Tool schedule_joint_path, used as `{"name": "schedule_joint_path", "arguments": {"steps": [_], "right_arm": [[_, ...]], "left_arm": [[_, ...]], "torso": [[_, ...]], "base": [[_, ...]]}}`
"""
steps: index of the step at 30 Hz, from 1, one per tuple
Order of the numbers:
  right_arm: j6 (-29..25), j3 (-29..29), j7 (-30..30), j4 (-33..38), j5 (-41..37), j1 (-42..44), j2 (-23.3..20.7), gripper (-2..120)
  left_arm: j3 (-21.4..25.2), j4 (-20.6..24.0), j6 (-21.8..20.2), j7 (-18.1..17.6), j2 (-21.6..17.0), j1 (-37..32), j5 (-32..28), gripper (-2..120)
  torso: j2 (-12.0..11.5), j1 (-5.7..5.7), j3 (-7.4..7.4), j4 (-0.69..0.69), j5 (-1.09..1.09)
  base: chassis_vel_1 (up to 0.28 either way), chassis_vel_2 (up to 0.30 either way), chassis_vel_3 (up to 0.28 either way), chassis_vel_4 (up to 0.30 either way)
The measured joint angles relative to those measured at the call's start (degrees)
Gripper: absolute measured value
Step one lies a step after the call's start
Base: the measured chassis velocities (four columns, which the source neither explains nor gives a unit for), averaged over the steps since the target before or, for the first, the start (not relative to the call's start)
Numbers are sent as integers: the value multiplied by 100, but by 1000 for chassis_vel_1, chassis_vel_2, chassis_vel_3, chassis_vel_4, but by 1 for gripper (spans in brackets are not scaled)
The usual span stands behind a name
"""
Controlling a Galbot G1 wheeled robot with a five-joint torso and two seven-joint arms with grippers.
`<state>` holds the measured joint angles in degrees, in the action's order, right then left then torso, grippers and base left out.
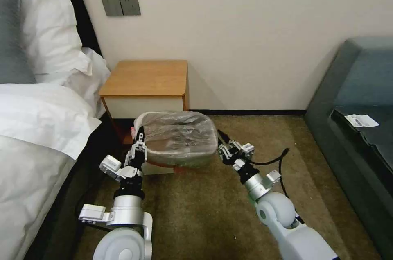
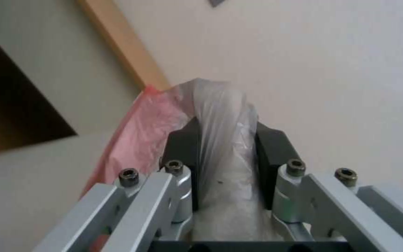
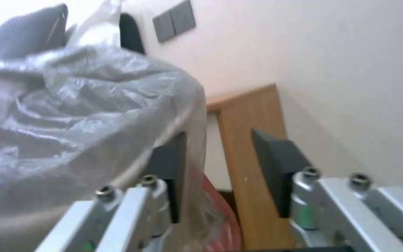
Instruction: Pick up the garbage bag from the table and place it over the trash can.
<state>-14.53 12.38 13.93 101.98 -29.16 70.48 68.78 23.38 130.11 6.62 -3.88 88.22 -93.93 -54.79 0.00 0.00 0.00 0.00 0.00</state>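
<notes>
Two hands at garbage bag [image 1: 180, 137], left hand [image 2: 225, 140] clamped on it, right hand [image 3: 225, 168] apart, trash can [image 1: 182, 161] mostly hidden.

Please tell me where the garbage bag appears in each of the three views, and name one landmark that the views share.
Head view: garbage bag at the centre, in front of the nightstand.
Left wrist view: a fold of it between the left tool's pads.
Right wrist view: it billows beside the right tool.
Shared landmark: the nightstand's wooden top.
</notes>
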Motion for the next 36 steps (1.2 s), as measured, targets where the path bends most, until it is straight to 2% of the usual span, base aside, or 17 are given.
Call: {"name": "schedule_joint_path", "arguments": {"steps": [2,4,7,12,13,15,25,31,36], "right_arm": [[-19,102,-2,184,25,5,-12,56],[-20,136,-2,256,39,2,-14,58],[-18,250,-3,462,99,-50,-8,76],[-13,308,-3,541,119,-91,-14,87],[0,331,-3,563,119,-91,-26,93],[11,347,-4,569,113,-62,-28,99],[25,280,-4,377,173,8,9,100],[-54,116,158,-286,573,-102,0,100],[-102,73,214,-543,693,-138,47,100]], "left_arm": [[-25,-104,1,-4,-27,4,95,19],[-37,-118,1,-4,-31,4,113,19],[-82,-166,-2,-5,-50,5,158,18],[-86,-216,-5,-5,-103,-5,161,16],[-86,-234,-5,-6,-122,-15,152,15],[-86,-243,-6,-7,-122,-22,140,15],[-98,-174,-9,-28,-74,-46,115,15],[-106,-23,-9,-32,-47,-76,43,15],[-108,9,-12,-38,-31,-80,-6,15]], "torso": [[0,0,0,0,0],[0,0,0,0,-1],[0,0,0,1,0],[0,0,0,1,-1],[0,0,0,1,0],[0,0,0,0,0],[0,0,0,1,0],[0,0,0,1,0],[0,0,0,0,0]], "base": [[0,0,0,0],[0,0,0,0],[0,0,0,0],[0,0,0,0],[0,0,0,0],[0,0,0,0],[0,0,0,0],[0,0,0,0],[0,0,0,0]]}}
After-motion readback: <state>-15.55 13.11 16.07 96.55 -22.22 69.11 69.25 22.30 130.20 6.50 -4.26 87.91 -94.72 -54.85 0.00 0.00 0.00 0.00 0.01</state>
